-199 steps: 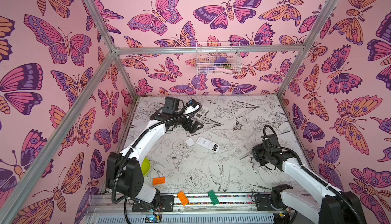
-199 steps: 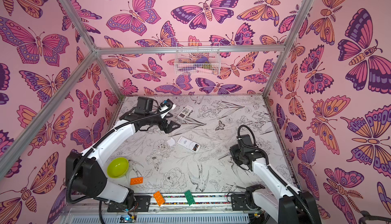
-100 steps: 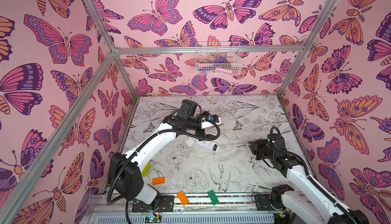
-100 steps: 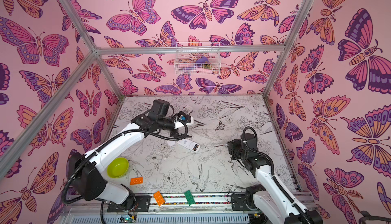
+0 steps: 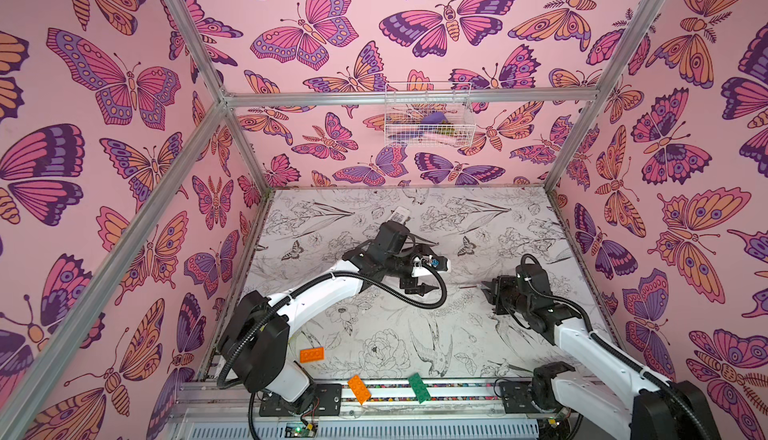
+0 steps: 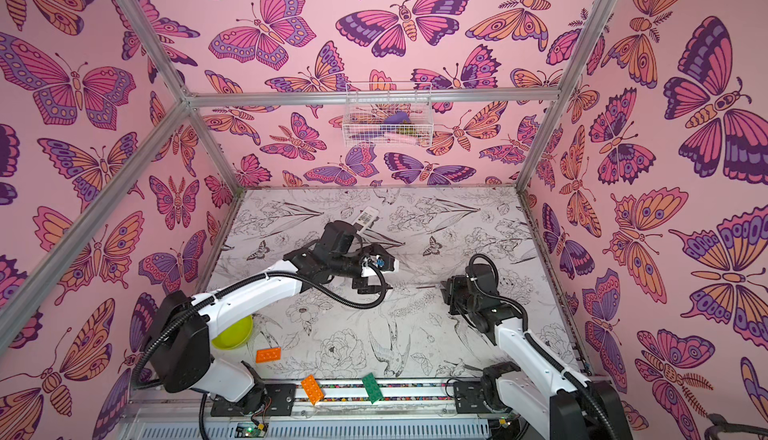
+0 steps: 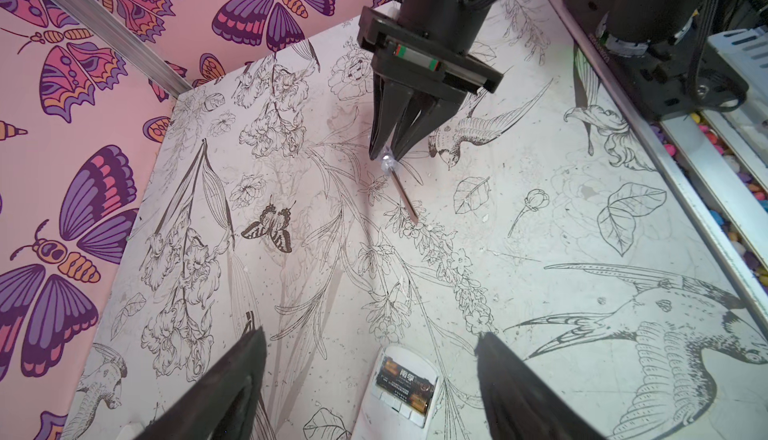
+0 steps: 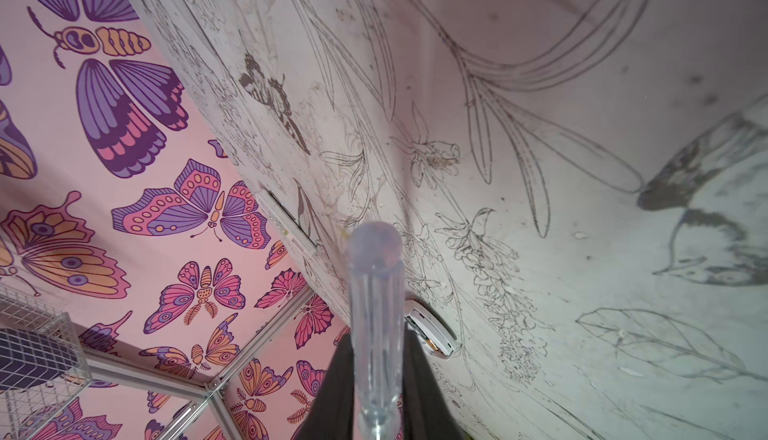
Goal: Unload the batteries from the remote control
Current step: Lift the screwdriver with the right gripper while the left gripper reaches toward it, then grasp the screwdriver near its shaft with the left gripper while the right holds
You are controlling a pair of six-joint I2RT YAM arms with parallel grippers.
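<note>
Right at the front, an orange brick (image 5: 359, 389) and a green brick (image 5: 419, 388) lie on the metal rail (image 5: 457, 394). Just behind them, a second orange brick (image 5: 311, 354) lies on the table (image 5: 374, 334), which has flowers and birds drawn on it. A yellow-green bowl (image 6: 232, 332) sits by the left arm's base, partly hidden by the arm.

In the middle of the table the two grippers face each other. The left gripper (image 7: 370, 334) has its two fingers (image 7: 232, 375) spread wide, with nothing between them. It hangs over a white remote (image 7: 392, 413) that lies flat on the table, back side up, with its lid off. The batteries (image 7: 403, 379) are inside this remote. Two of them show, side by side, black with gold ends. In both top views the left gripper hides this remote.

The right gripper (image 5: 487, 289) is squeezed tight on a thin tool (image 7: 405, 198) with a clear handle. The tool's tip points toward the left gripper and is well apart from the remote. I cannot tell if the tip touches the table.

Farther back, the other remote (image 5: 400, 214) lies on the table, partly behind the left arm. On the back wall hangs a white wire basket (image 5: 428, 115) with a few things inside, too small to tell what they are.
</note>
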